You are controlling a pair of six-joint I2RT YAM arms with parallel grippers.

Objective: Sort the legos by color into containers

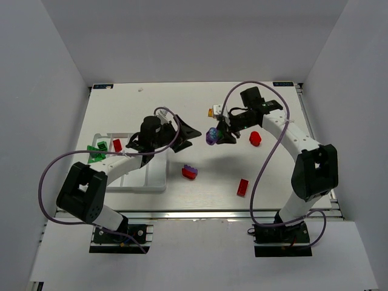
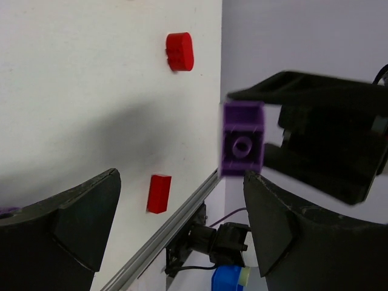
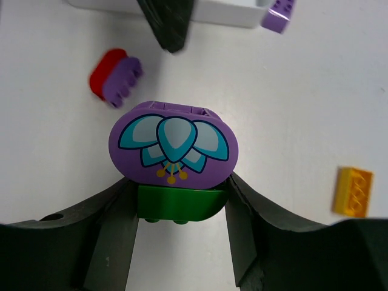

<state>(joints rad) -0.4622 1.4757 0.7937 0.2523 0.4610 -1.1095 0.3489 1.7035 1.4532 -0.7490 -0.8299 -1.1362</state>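
**Left pincer.** The left pincer (image 1: 183, 130) stands just beyond the far right corner of the tray (image 1: 154, 182). Its jaws are spread wide and hold nothing. In the left wrist view both fingers (image 2: 66, 230) are set well apart. A purple brick (image 2: 242, 138) shows between and ahead of them, clear of both. Its edges are blurred. The right wrist view shows the same piece held in the right pincer's jaws.

**Right pincer.** The right pincer (image 1: 219, 136) is over the centre of the counter (image 1: 200, 200), just right of the left pincer. Its jaws are closed on a stacked pair (image 3: 173, 176): a purple oval plate (image 3: 173, 142) with a printed petal pattern sits on a green brick (image 3: 176, 203). One finger bears on each side of the pair.

**Tray contents.** Green bricks (image 1: 97, 151) lie at the left end of the tray. One red brick (image 1: 117, 145) lies just right of them, toward the far end.

**Loose pieces on the counter.**
- A red brick with a purple brick on it (image 1: 190, 173) lies near the tray's right side.
- A red oblong brick (image 1: 243, 187) lies toward the near right.
- A red rounded brick (image 1: 255, 138) lies just right of the right pincer.
- A yellow brick (image 1: 211, 112) lies on the far side, behind the right pincer.
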